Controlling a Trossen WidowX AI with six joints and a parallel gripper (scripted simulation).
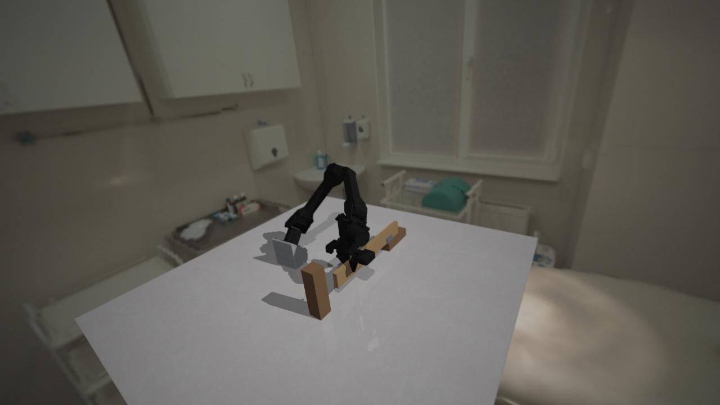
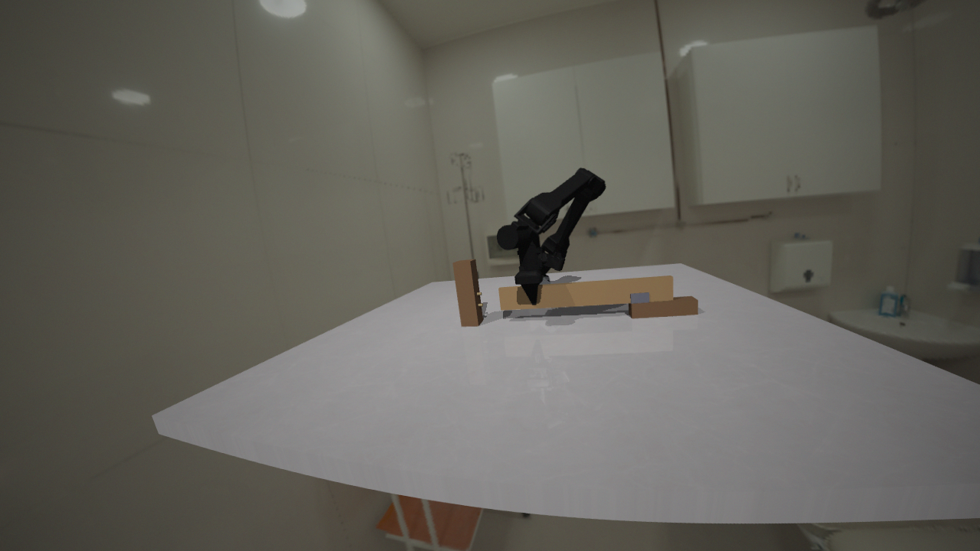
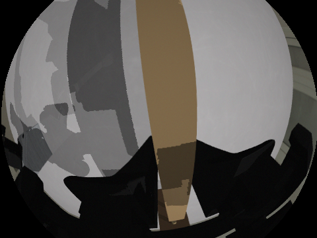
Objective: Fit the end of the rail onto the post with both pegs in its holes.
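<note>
Crosswise, the jaws clamp the bed rail, its long axis aimed toward the pegged post, a gap remaining.

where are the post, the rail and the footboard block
post (image 1: 316,294) (image 2: 468,295): top and exterior views, side face
rail (image 1: 379,240) (image 2: 589,292): same views, broad side
footboard block (image 2: 668,308): exterior view, long side
</note>
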